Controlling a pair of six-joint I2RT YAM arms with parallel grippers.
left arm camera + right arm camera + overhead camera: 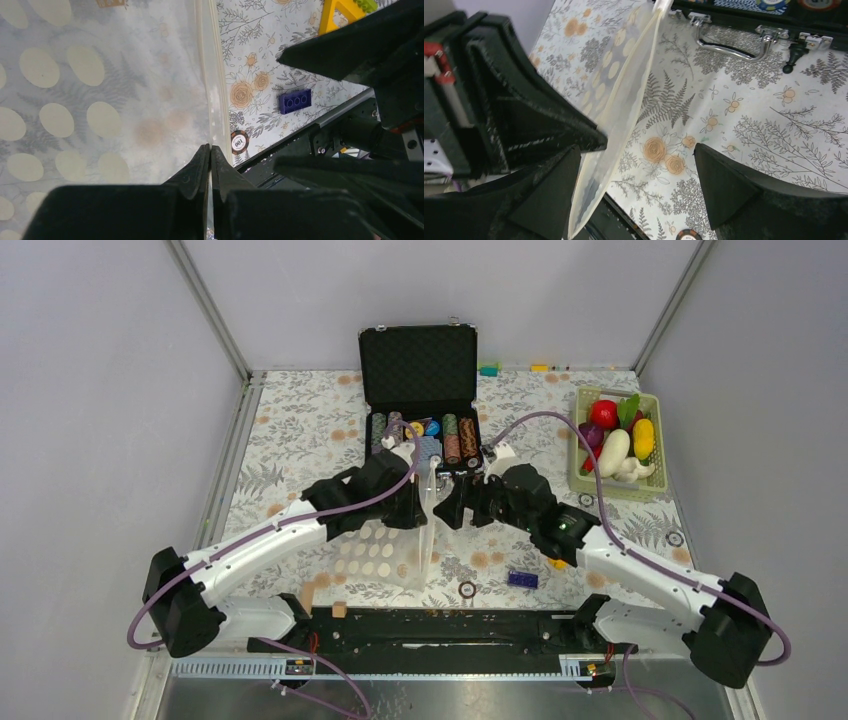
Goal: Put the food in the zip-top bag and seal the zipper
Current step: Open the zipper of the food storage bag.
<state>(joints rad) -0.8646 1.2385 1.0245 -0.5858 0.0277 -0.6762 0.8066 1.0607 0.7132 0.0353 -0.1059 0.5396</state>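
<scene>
The zip-top bag [385, 555] is clear with pale dots and stands lifted off the table at the centre. My left gripper [420, 512] is shut on its upper edge, and in the left wrist view the jaws [210, 150] pinch the pale zipper strip [212, 75]. The bag [100, 100] hangs away to the left there. My right gripper [452, 508] stands open just right of that edge. In the right wrist view the bag [624, 100] runs past one of its fingers [549, 195], and the gripper [636, 172] grips nothing. The food [615, 445] lies in a pale green basket [580, 480] at the far right.
An open black case of poker chips [418, 390] stands behind the grippers. A blue brick [522, 579], a loose chip [467, 589] and a yellow piece [556, 562] lie near the front edge. A small wooden block [340, 610] sits at the front left.
</scene>
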